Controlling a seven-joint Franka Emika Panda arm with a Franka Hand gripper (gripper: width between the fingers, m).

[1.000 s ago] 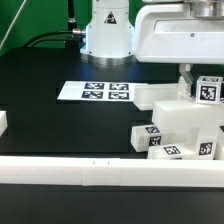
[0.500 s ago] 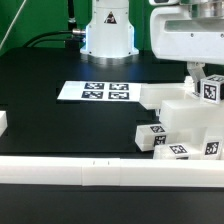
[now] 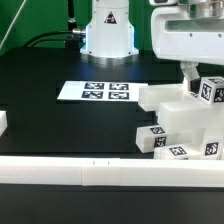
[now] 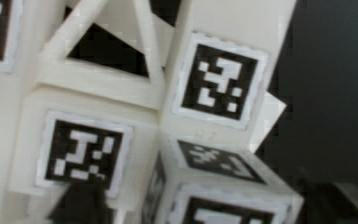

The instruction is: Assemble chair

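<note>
Since the arm (image 3: 186, 35) has slid toward three o'clock over the chair (image 3: 185, 125), a part seems mid-fitting, though the jaws are over half open, and whether they are still opening cannot be told.

chair (image 3: 188, 116) x1, marker board (image 3: 72, 91) x1, arm (image 3: 108, 32) x1

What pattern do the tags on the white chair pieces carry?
Black-and-white blocky squares on each tag; the chair pieces are plain white. Best seen in the wrist view.
</note>
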